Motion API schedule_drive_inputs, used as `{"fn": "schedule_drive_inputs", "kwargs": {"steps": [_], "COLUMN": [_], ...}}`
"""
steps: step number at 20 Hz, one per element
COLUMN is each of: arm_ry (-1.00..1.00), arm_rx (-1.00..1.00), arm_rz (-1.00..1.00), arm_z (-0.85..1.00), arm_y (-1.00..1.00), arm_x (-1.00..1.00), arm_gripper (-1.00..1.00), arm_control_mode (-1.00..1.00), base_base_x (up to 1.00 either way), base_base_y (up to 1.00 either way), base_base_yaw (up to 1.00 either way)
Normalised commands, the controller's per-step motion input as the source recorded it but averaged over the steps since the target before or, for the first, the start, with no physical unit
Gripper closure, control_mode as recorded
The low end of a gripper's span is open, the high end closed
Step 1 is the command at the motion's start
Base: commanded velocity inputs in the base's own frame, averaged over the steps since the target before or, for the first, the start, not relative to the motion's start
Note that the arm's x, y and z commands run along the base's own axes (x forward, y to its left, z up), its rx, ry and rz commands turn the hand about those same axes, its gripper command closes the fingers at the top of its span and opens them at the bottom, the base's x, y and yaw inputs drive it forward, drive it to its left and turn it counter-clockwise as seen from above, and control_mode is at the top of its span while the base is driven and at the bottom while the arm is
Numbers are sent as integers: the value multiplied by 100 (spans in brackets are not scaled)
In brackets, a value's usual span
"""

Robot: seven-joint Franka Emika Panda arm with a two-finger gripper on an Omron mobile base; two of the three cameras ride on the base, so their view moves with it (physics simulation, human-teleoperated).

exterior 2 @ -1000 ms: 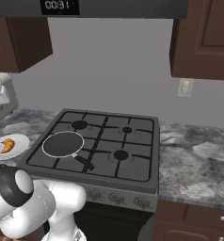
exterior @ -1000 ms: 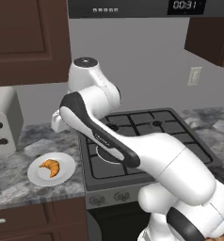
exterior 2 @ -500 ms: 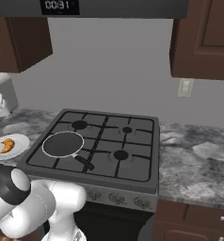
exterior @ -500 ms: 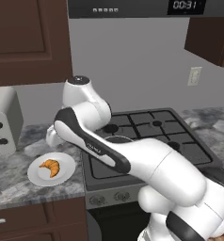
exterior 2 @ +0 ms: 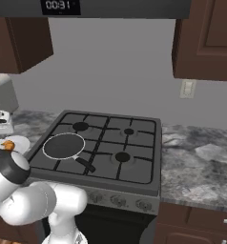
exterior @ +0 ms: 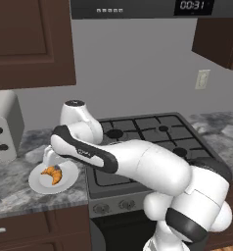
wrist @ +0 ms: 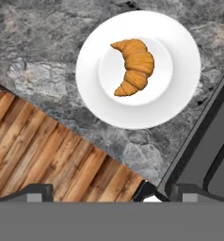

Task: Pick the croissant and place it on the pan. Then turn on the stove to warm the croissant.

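Observation:
The croissant [wrist: 132,66] is a small golden crescent lying in the middle of a round white plate [wrist: 180,42] on the grey stone counter. My gripper [wrist: 111,194] hangs above it, open, with both dark fingertips [wrist: 36,192] spread wide and nothing between them. In the left base view the croissant [exterior: 53,173] lies on the plate [exterior: 64,184] just below my bent arm. The black pan [exterior 2: 64,145] sits empty on the front left burner of the stove [exterior 2: 134,157], handle pointing to the front. The croissant [exterior 2: 8,144] also shows left of the stove.
A white toaster [exterior: 3,130] stands on the counter behind and left of the plate. The stove's dark edge [wrist: 212,150] runs close beside the plate. Round knobs [exterior 2: 118,200] line the stove's front panel. Wooden floor [wrist: 48,155] lies beyond the counter's front edge.
My arm has swung left and down from beside the stove to over the plate with the croissant. The gripper stays open; the croissant, plate and pan have not moved.

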Motion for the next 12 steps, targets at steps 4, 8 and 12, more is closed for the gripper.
{"fn": "schedule_drive_inputs", "kwargs": {"steps": [4, 8, 12], "arm_ry": [0, 0, 0], "arm_rx": [-4, -4, 0], "arm_rz": [0, 0, 2], "arm_z": [-47, -38, -7], "arm_y": [6, 3, 1], "arm_x": [31, 53, 19], "arm_gripper": [-100, -100, -100], "arm_control_mode": [-100, -100, -100], "base_base_x": [0, 0, 0], "base_base_y": [0, 0, 0], "base_base_yaw": [0, 0, 0]}}
